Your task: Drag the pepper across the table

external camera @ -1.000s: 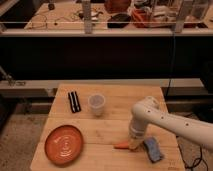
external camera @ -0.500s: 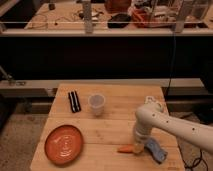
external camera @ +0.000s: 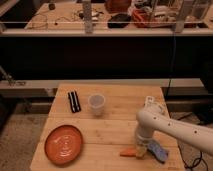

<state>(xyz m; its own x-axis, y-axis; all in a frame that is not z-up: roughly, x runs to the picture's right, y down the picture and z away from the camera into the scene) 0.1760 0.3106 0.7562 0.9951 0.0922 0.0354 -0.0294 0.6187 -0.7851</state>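
An orange pepper (external camera: 128,153) lies on the wooden table (external camera: 110,127) near its front edge, right of centre. My gripper (external camera: 140,149) hangs from the white arm (external camera: 170,127) that comes in from the right. It is down at the table, touching the pepper's right end. The arm's wrist hides the rest of the pepper.
An orange plate (external camera: 64,144) sits at the front left. A white cup (external camera: 97,104) stands mid-table, with a black object (external camera: 74,101) to its left. A blue cloth (external camera: 158,151) lies just right of the gripper.
The gripper has moved toward the table's front edge with the pepper, which has slid forward. The arm's elbow has drawn back to the right.
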